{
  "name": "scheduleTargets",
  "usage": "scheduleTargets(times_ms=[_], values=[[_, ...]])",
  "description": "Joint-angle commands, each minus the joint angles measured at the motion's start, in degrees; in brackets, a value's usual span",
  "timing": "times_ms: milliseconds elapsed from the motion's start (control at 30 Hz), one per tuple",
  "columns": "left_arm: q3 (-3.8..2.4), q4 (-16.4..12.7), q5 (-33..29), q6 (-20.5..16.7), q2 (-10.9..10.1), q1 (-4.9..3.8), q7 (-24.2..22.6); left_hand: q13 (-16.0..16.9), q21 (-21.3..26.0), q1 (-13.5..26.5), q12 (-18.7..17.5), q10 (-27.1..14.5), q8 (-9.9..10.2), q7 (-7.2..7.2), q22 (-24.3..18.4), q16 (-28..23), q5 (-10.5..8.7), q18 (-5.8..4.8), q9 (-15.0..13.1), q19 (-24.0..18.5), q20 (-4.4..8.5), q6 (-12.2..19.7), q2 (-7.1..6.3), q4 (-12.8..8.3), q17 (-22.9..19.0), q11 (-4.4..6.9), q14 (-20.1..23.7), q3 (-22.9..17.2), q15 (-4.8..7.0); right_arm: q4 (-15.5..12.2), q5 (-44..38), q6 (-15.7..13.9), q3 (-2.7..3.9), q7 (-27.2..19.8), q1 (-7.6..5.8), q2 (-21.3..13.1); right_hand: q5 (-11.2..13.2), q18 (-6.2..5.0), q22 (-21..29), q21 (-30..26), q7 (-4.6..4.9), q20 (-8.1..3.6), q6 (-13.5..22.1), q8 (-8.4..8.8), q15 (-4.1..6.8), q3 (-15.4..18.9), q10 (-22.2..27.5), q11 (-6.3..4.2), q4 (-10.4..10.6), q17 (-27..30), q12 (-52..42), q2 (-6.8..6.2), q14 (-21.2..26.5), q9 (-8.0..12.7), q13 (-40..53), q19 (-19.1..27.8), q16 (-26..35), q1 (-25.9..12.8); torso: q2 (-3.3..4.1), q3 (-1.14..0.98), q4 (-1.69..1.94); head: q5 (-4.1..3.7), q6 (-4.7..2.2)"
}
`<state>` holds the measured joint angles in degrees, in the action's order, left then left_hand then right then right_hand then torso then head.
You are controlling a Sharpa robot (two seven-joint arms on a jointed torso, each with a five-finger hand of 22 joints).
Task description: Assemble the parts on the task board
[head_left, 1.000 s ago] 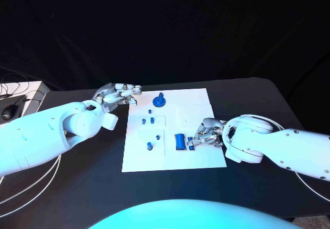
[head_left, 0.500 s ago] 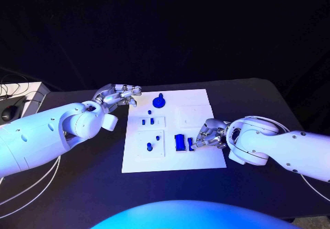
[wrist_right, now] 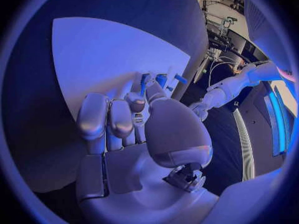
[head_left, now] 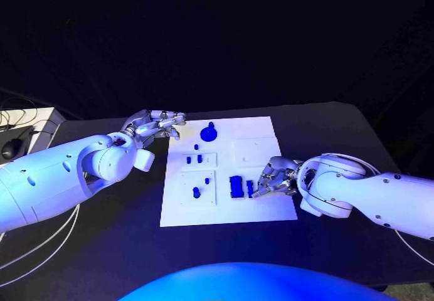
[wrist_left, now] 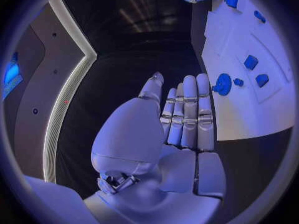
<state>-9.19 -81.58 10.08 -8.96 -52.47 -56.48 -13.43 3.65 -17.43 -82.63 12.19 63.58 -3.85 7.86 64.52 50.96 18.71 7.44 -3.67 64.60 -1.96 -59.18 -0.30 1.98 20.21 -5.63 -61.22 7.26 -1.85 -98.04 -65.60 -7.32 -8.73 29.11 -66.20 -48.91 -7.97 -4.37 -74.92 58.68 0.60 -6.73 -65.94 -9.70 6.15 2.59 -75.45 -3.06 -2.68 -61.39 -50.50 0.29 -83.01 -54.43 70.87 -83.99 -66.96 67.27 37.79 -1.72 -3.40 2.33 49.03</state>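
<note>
Change: your right hand (head_left: 274, 177) has eased slightly toward the robot's side of the white rectangular task board (head_left: 262, 210) since a second ago; the small blue part (head_left: 251, 189) under its fingertips has slipped the same way. Your left hand (head_left: 155, 125) has stayed put.
Right hand: you see it at the board's right-hand edge, about midway along it, fingers curled down and bunched narrow over the board. In the right wrist view the fingers (wrist_right: 107, 118) bend in close together with a blue piece (wrist_right: 144, 82) showing between their tips. You cannot tell whether that piece is truly pinched or only touched.
Left hand: it rests just off the board's far left corner. In the left wrist view its fingers (wrist_left: 186, 115) lie straight and side by side, close together, holding nothing.
Long blue block (head_left: 236, 186): it lies on the board just beside the right hand's fingertips, lengthwise toward the robot.
Round blue part with a stalk (head_left: 209, 132): it sits at the board's far edge, near the left hand but apart from it.
Other small blue parts (head_left: 196, 159): they sit in the board's left half, some in the square panel near the middle, some in the panel nearer the robot.
Black table (head_left: 108, 232): it carries the board at its centre.
</note>
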Motion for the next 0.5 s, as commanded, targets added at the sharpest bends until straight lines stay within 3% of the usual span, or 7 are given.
scheduleTargets(times_ms=[33, 367, 500], values=[[-0.04, -0.1, -0.2, 0.9, 0.1, -0.01, -0.4, 0.0, 0.4, -0.1, 0.3, -0.5, -0.2, 0.08, 0.1, -0.3, -0.07, -0.30, -0.1, 0.2, -0.13, 0.3, 0.14, -0.1, 0.0, -0.04, 0.2, 0.2, -0.19, 0.3, -1.2, -1.0, 0.01, 1.0, 0.26, 0.3, -0.5, 0.93, -8.1, 0.2, -0.25, -0.26, -0.2, -0.37, 0.14, 0.0, -0.4, -0.23, 0.8, 0.0, -0.2, 0.37, -0.2, -0.2, 0.1, -3.0, 0.0, -0.8, 0.03, 0.03, 0.05, -0.04, 0.03], [-0.04, -0.1, -0.2, 1.0, 0.1, -0.01, -0.3, 0.0, 0.4, -0.1, 0.3, -0.5, -0.2, 0.08, 0.1, -0.3, -0.07, -0.30, -0.1, 0.2, -0.13, 0.3, 0.14, -0.1, 0.0, -0.04, 0.2, 0.2, -0.19, 1.4, -2.5, -0.9, 0.01, 1.9, 1.24, 1.4, -1.1, 0.97, -8.2, 0.3, -0.43, -0.34, -0.2, -0.82, 0.24, -0.2, -0.5, -0.34, 0.6, 0.0, -0.2, 0.66, -0.3, -0.5, 0.1, -3.0, 0.0, -0.5, 0.00, 0.10, 0.05, 0.15, 0.25], [-0.04, -0.1, -0.2, 1.0, 0.0, -0.01, -0.3, 0.0, 0.4, -0.1, 0.3, -0.5, -0.2, 0.08, 0.1, -0.3, -0.07, -0.30, -0.1, 0.2, -0.13, 0.3, 0.14, -0.1, 0.0, -0.04, 0.2, 0.2, -0.19, 1.5, -2.6, -0.9, 0.01, 2.1, 1.36, 1.6, -2.8, 1.02, -8.2, 0.5, -0.56, -0.43, -0.2, -1.12, 0.33, -0.1, -0.7, -0.44, 0.5, -0.1, -0.3, 0.92, -0.3, -0.6, 0.2, -3.0, -0.1, -0.7, 0.00, 0.09, 0.09, 0.16, 0.28]])
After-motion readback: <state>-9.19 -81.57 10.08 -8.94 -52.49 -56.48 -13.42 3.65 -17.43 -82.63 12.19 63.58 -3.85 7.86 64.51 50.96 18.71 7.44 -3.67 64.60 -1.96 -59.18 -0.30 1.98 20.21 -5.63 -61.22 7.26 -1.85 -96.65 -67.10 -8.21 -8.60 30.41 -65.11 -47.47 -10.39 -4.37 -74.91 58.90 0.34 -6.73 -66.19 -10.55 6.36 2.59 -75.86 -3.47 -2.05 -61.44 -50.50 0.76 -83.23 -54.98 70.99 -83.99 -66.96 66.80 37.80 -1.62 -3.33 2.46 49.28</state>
